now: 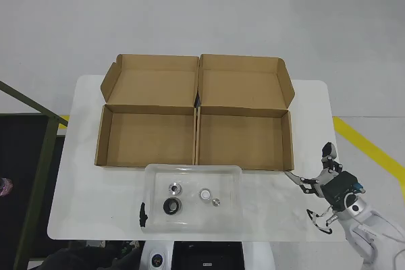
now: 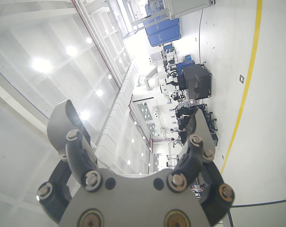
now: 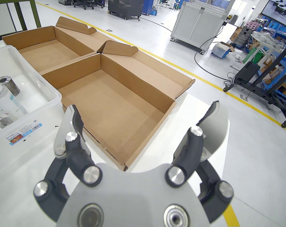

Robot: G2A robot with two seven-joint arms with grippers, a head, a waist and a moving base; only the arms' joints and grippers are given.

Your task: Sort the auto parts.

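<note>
Top view has the auto parts lying together in a clear plastic bin [image 1: 226,217] at the near edge of the white table [image 1: 88,192]. They are a steel cylinder [image 1: 173,188], a black ring [image 1: 171,205] just beside it, a white-capped bottle [image 1: 205,194], and a small metal piece [image 1: 217,201] close to the bottle. Just behind the bin stand two open cardboard boxes, side by side and touching: the left box [image 1: 148,138] and the right box [image 1: 243,142], both with lids folded back. The right gripper [image 1: 301,196] hangs over the table's right side, near the right box's near corner and apart from the bin. Its jaws are spread wide and hold nothing. The left gripper [image 2: 131,109] points up toward the hall ceiling, its jaws also spread wide with nothing between them.
</note>
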